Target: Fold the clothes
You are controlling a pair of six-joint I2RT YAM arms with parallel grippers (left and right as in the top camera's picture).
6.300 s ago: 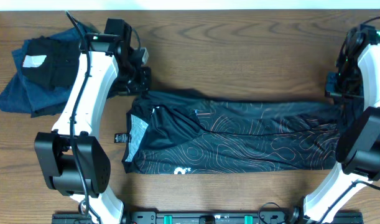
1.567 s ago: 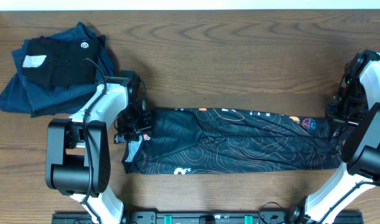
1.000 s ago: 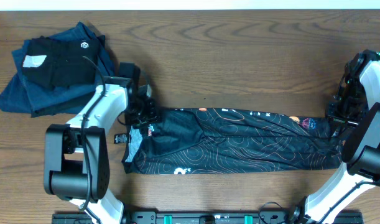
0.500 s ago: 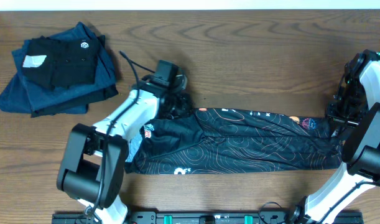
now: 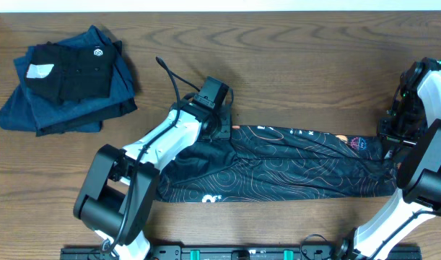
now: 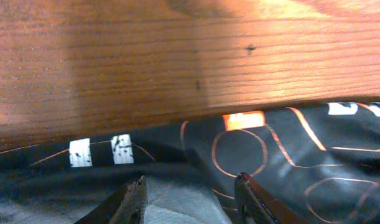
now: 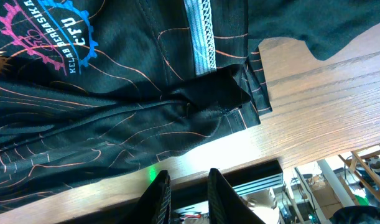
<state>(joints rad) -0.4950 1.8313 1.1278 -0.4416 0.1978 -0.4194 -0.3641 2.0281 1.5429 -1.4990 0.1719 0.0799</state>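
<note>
A black T-shirt (image 5: pixel 278 170) lies folded lengthwise; dark clothes (image 5: pixel 65 79) sit far left.

We take this for a robotics lab or test bench rather than a home: two white and black arms (image 5: pixel 159 148) are mounted on a black rail (image 5: pixel 234 253) with green fittings along the near edge of a wood-grain table (image 5: pixel 292 65), and a fixed camera looks straight down on it. Past the table edge in the right wrist view we glimpse a pale floor with wooden frames (image 7: pixel 367 165) and metal stands, blurred, which suits a workroom
</note>
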